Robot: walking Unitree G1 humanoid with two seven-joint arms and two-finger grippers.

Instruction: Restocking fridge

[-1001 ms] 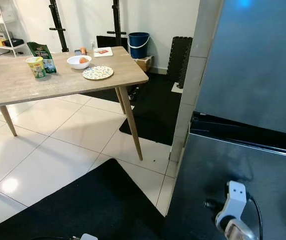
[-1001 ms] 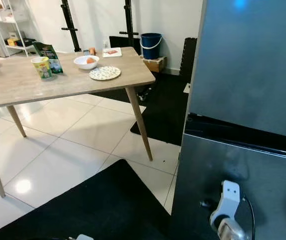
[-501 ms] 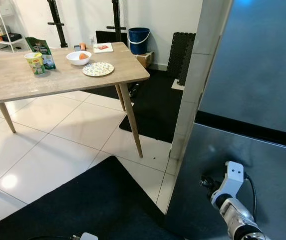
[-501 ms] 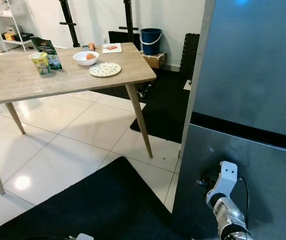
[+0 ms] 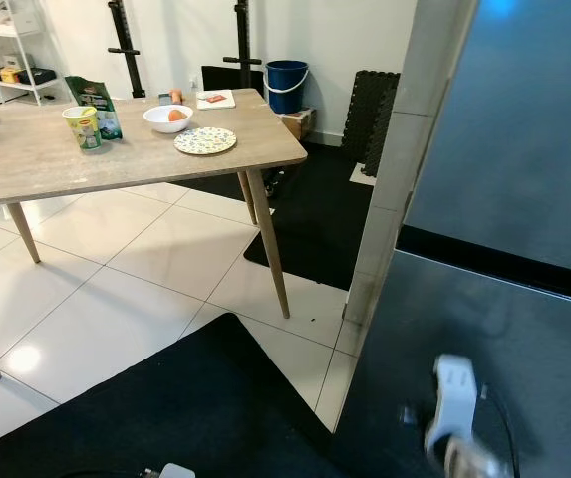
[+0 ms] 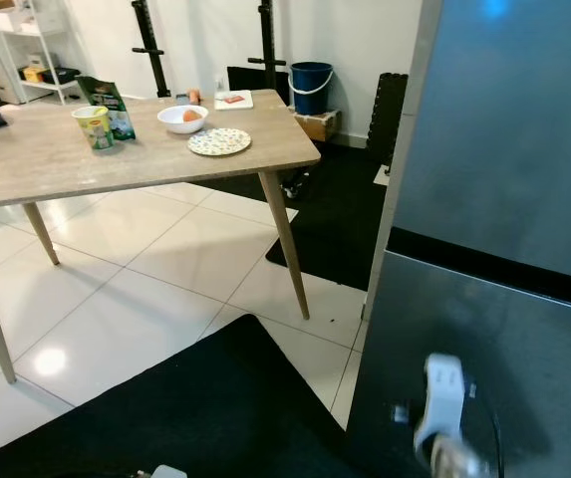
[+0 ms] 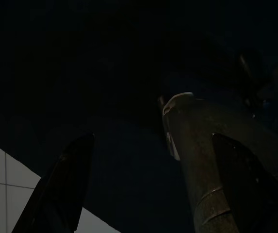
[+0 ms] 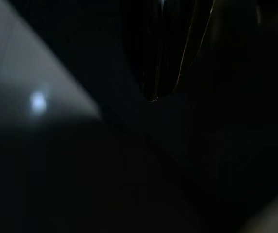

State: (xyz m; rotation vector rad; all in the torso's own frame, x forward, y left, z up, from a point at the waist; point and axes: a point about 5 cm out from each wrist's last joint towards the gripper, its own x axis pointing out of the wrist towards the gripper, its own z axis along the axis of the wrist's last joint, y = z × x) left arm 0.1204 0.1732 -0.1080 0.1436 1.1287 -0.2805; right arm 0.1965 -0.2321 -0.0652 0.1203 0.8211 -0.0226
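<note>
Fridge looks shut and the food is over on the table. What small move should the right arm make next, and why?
Probably ease the right gripper back from the lower fridge door, which it has just pushed shut. Both doors look shut, the gripper is blurred in front of the lower one, and the bowl, cup and green packet sit on the table, out of reach.

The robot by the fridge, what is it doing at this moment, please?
The robot stands close to a dark grey fridge, whose doors look shut. Its right arm, blurred by motion, is raised against the lower door. The food is on the wooden table: a white bowl, a patterned plate, a yellow cup and a green bag.
</note>
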